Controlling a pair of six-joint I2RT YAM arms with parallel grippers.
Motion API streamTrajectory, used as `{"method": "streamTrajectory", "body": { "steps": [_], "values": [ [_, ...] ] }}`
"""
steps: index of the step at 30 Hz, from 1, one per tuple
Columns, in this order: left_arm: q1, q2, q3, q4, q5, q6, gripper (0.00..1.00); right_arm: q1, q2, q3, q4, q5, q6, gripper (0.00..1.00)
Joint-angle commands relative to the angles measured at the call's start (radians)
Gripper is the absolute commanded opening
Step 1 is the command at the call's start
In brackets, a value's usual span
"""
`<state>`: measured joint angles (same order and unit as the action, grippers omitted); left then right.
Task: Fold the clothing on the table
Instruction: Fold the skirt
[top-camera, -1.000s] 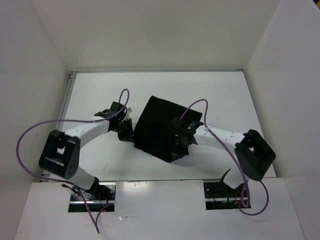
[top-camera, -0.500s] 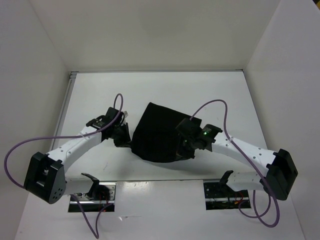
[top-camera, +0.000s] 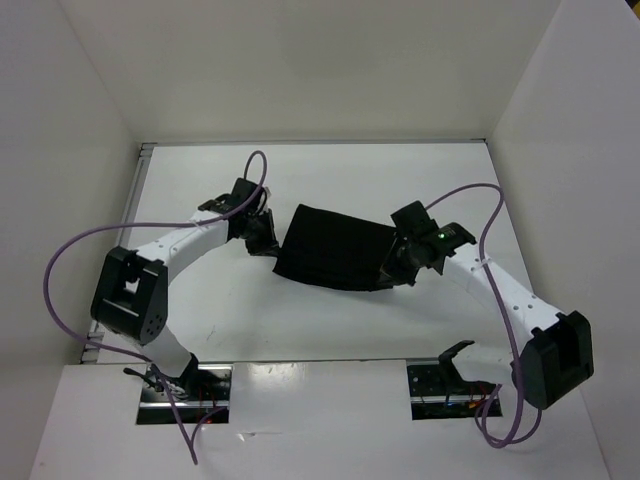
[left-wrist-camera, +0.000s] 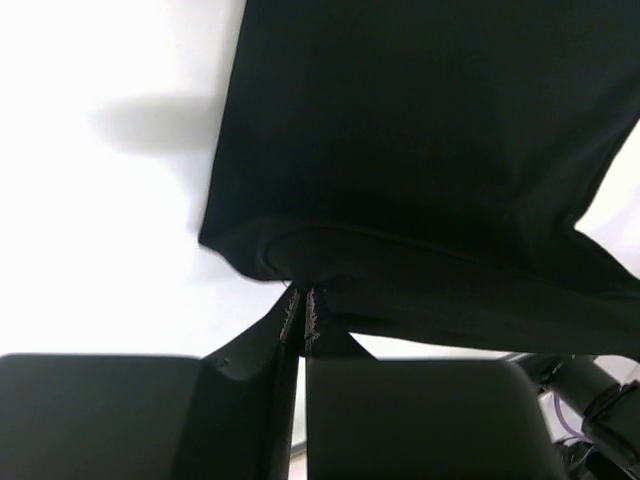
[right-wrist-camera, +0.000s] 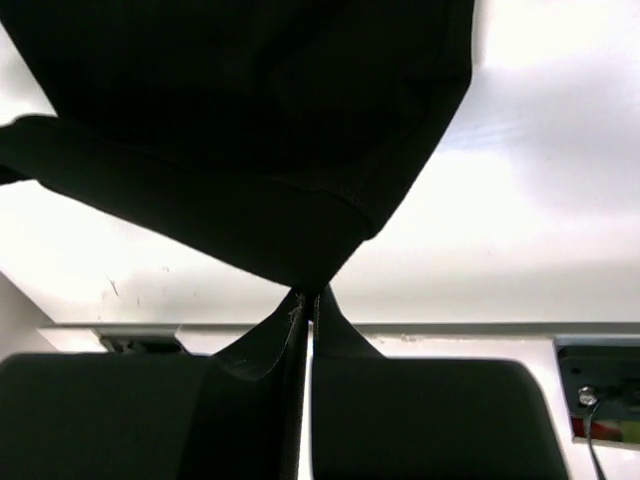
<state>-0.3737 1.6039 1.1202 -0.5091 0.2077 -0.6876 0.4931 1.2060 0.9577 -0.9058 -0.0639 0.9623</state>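
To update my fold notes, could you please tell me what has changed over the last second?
The left hand and right hand moved farther across the table, the right also rightward, drawing the clothing from a broad square into a narrow band. Both stayed shut on it.

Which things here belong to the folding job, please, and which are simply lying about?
Part of the job:
- clothing
- table
- left fingers and right fingers, each pinched shut on a clothing edge

Just there:
- purple cables
- white walls
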Motion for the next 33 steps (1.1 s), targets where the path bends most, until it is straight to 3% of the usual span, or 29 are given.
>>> {"method": "streamTrajectory", "body": {
  "steps": [1,19,33],
  "values": [
    [0.007,0.065,0.076,0.038,-0.019,0.037,0.06,-0.063,0.045,0.064,0.002,0.018,-0.089,0.00],
    [0.075,0.235,0.332,0.028,0.021,0.074,0.06,-0.168,0.273,0.168,0.074,0.018,-0.181,0.00],
    [0.075,0.103,0.339,-0.005,0.044,0.063,0.06,-0.168,0.122,0.200,-0.035,0.018,-0.181,0.00]
  ]
}}
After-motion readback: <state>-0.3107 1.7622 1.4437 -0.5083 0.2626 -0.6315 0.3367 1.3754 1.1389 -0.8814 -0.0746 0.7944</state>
